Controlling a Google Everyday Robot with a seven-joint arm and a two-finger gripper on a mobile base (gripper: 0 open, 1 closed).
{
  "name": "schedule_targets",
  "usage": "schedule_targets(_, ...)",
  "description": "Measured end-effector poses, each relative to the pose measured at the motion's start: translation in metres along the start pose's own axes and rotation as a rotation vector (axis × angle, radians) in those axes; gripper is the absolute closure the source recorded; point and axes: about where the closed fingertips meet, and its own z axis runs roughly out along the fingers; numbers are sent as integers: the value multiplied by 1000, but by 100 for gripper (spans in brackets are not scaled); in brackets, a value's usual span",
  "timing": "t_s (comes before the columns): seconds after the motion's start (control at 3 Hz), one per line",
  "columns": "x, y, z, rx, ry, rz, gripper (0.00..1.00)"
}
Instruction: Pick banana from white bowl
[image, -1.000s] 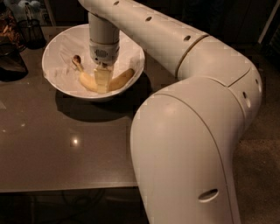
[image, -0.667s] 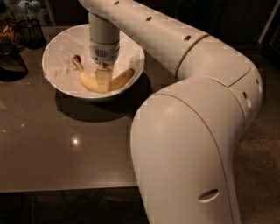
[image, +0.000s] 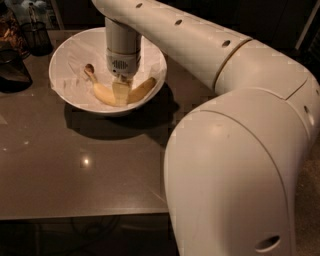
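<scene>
Banana (image: 142, 90) lies curved in the bottom of the white bowl (image: 106, 109), on the crumpled white paper (image: 75, 56) that lines it, with its brown stem tip (image: 89, 68) pointing toward the bowl's far-left wall and its other end toward the bowl's right wall. The gripper (image: 121, 93) hangs straight down into the bowl from the pale arm (image: 200, 46) that reaches over the bowl's right rim. Its tip is at the banana's middle and covers that part, so yellow shows on both sides of it. Whether it is closed on the fruit, I cannot tell. The bowl stands on the brown counter (image: 75, 170). Two dark glass containers (image: 14, 75) stand just left of the bowl, apart from it.
</scene>
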Motion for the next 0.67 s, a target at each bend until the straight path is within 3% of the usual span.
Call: schedule_targets(0.67,-4,31,-47,84,-55,-49,100)
